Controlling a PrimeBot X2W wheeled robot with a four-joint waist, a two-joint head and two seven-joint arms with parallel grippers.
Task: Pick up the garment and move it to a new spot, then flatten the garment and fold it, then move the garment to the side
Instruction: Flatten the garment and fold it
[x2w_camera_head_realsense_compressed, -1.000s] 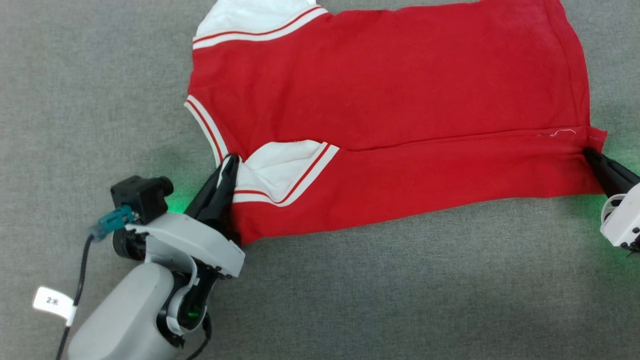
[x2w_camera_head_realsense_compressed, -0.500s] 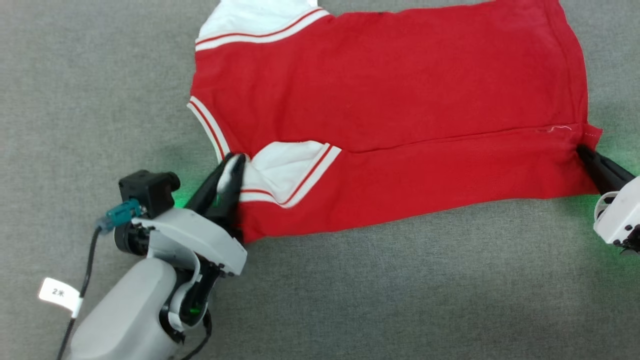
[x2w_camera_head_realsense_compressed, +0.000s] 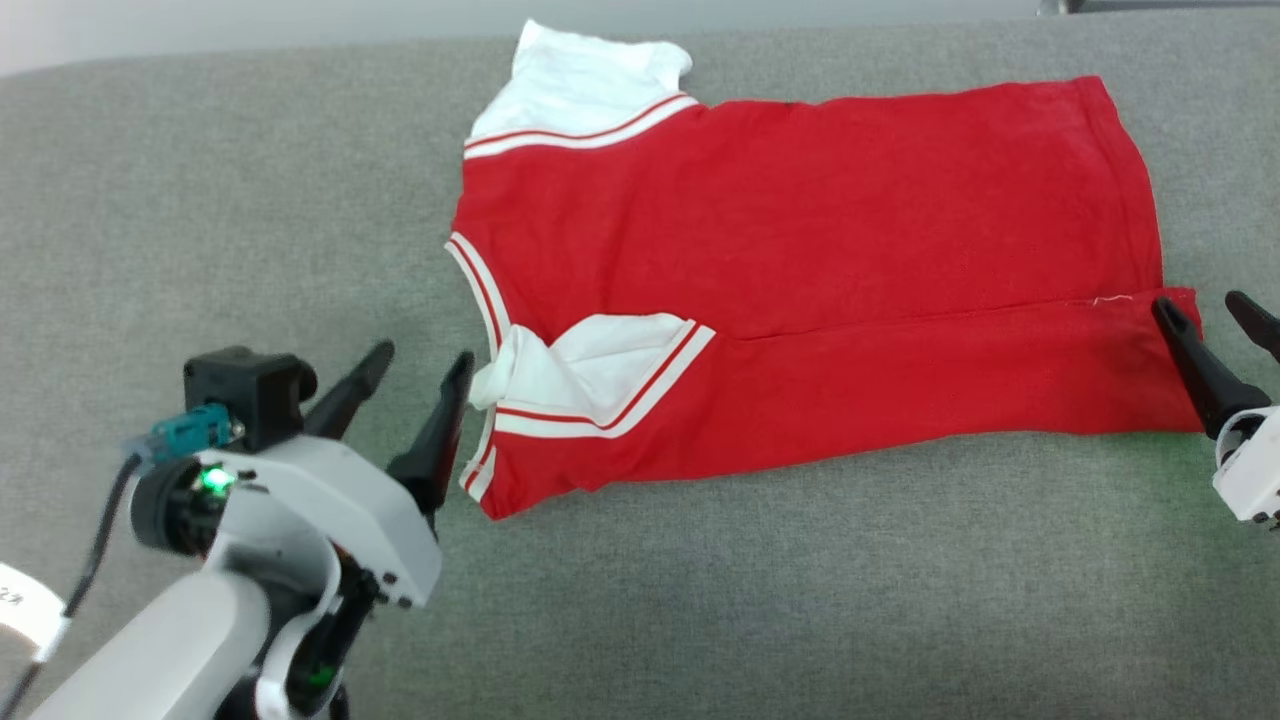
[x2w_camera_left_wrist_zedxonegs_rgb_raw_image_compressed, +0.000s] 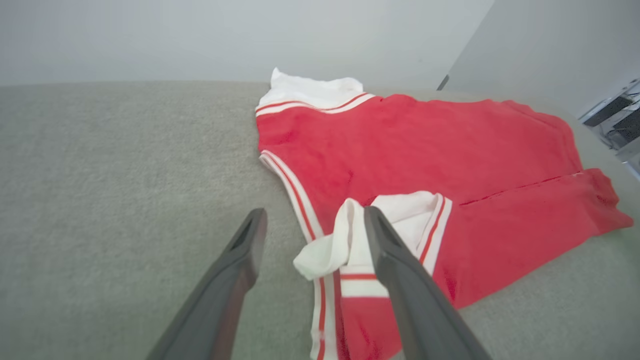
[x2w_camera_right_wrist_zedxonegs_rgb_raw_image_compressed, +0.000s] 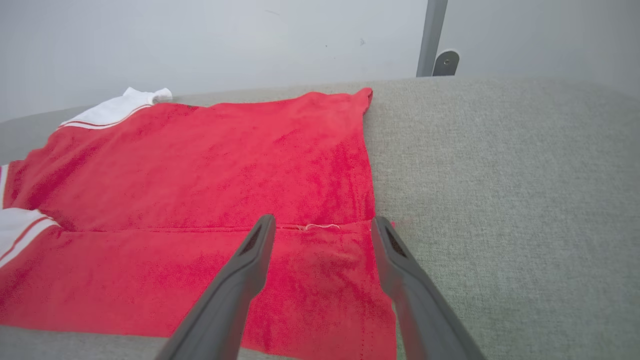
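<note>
1. Both of my claws stand wide open and grip nothing. My left claw (x2w_camera_head_realsense_compressed: 422, 355) sits at the near-left end of the garment (x2w_camera_head_realsense_compressed: 800, 230). My right claw (x2w_camera_head_realsense_compressed: 1197, 302) is at its near-right corner.
2. The garment lies spread on the grey cloth-covered counter (x2w_camera_head_realsense_compressed: 250, 180), right of centre and towards the far side.
3. On the left, one finger stands just beside the bunched white armhole trim (x2w_camera_head_realsense_compressed: 560, 375), and the other is over bare counter. On the right, one finger hangs over the red hem corner and the other is past the edge. Neither touches cloth.
4. I judge the folding step to be in hand. The near long edge is turned over towards the far side, making a band with a straight line along the body.
5. The long axis runs left to right. The shoulders and armholes point left and the hem (x2w_camera_head_realsense_compressed: 1135, 180) points right. White lining shows at the far-left shoulder and at the near-left armhole.
6. As I see it, the next move calls for both claws to reach the far long edge. One would pinch near the far-left shoulder and one at the far-right hem corner, then draw that edge evenly towards the near side.
7. The crumpled trim at the near left may need smoothing first, or the fold will sit lumpy.
</note>
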